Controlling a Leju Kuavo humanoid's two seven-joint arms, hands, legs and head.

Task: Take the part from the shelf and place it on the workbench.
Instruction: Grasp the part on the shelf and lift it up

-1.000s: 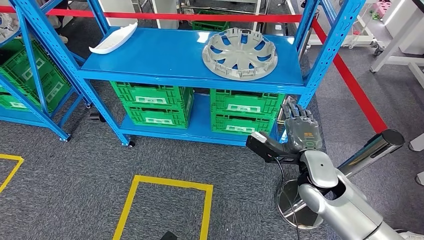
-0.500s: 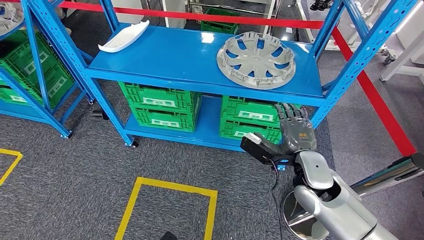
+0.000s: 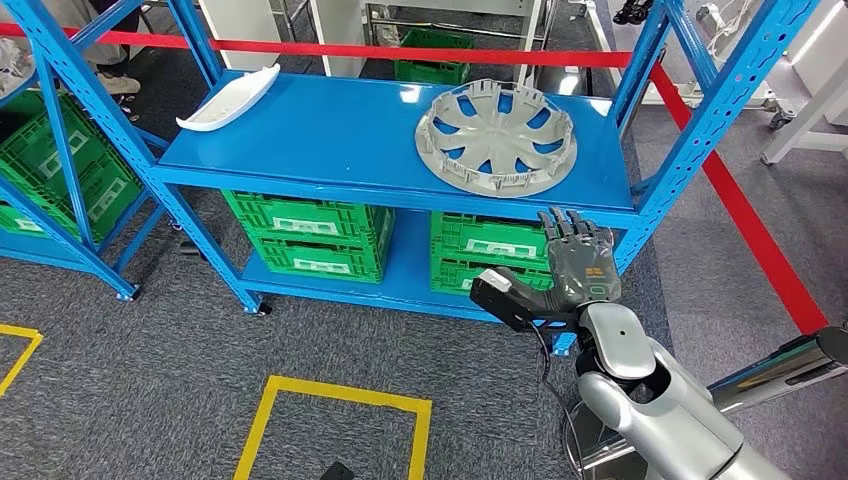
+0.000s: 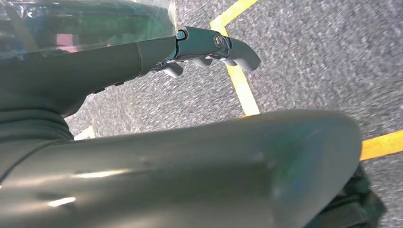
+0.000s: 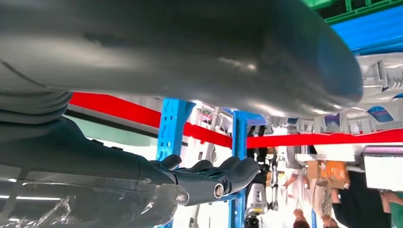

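While the right robot hand hangs below the front edge of the blue shelf, its fingers are spread and straight and it grasps nothing. The likely part, a grey wheel cover, lies flat on the shelf's upper deck toward its right end, up and slightly left of that hand and apart from it. Being round, it has no long axis to line up with; its ribbed hollow side faces up. A white curved trim piece rests at the far left corner, well apart from the hand, so the wheel cover is the nearer reach, I judge. The left robot hand hangs over grey carpet with yellow floor tape; its fingers look slightly bent around nothing. Green crates on the lower deck carry white labels, too small to read.
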